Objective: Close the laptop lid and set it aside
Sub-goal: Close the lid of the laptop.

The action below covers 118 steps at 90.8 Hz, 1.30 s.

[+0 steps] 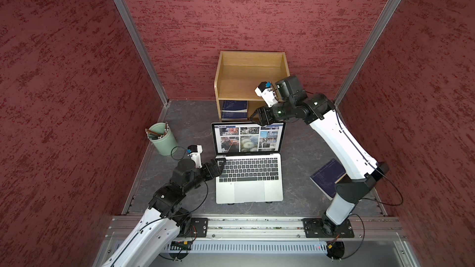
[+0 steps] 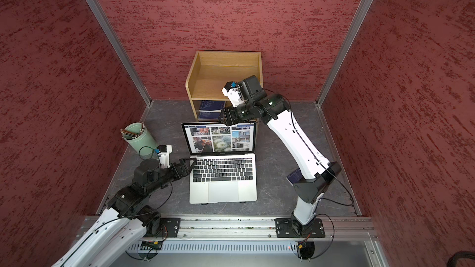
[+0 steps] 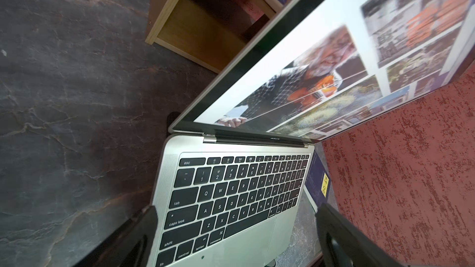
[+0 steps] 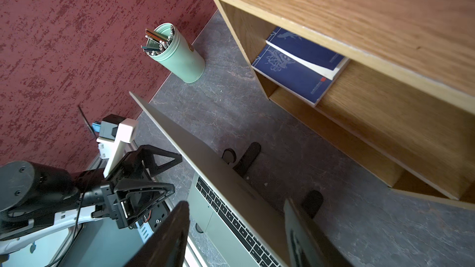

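**Inspector:** Position and condition of the unit?

**Assessor:** The laptop (image 1: 249, 191) sits mid-table on a black stand (image 4: 248, 156), just in front of the wooden shelf unit (image 1: 250, 73). The laptop lid (image 1: 248, 137) is raised and leans slightly back, with the screen lit. I judge that closing has not begun, and setting it aside is outstanding.

**Inspector:** The claws?

**Assessor:** The right gripper (image 1: 254, 120) is at the lid's top edge, right of centre. One finger is on the screen side and one behind the panel. The right wrist view shows keyboard between the screen-side finger and the lid, so it is released and straddling, not clamped. The left gripper (image 1: 221, 165) is spread wide and empty at the base's left edge, beside the upper key rows. I cannot confirm contact.

**Inspector:** What does the next move require?

**Assessor:** In my opinion, the right arm should draw the lid forward and down in an arc about the hinge while the left steadies the base, since the stand may let it shift. The screen-side finger must clear out before the lid meets the keys.

**Inspector:** Materials?

**Assessor:** The shell is thin, smooth silver-grey aluminium with rounded corners, and likely slippery. The screen is glossy with a black bezel, the keys are matt black, and the trackpad is large and flat. The tabletop (image 1: 185, 124) is dark, veined and stone-patterned. The shelf has oak-like grain.
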Each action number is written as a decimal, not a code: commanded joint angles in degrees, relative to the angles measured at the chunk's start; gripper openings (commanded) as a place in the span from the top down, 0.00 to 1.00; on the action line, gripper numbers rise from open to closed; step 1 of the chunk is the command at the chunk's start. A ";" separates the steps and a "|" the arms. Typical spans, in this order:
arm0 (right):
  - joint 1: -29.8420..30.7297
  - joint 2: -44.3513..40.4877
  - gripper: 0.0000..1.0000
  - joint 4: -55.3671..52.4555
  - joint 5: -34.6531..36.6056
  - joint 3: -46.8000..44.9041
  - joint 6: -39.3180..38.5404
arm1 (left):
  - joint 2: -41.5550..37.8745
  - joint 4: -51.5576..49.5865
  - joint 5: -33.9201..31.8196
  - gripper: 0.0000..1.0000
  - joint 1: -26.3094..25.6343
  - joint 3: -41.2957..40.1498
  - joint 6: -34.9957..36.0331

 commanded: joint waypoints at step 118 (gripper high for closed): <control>4.89 1.98 0.31 -0.46 5.79 1.26 -2.15 | 3.09 6.45 0.47 0.30 -2.27 -10.65 -4.78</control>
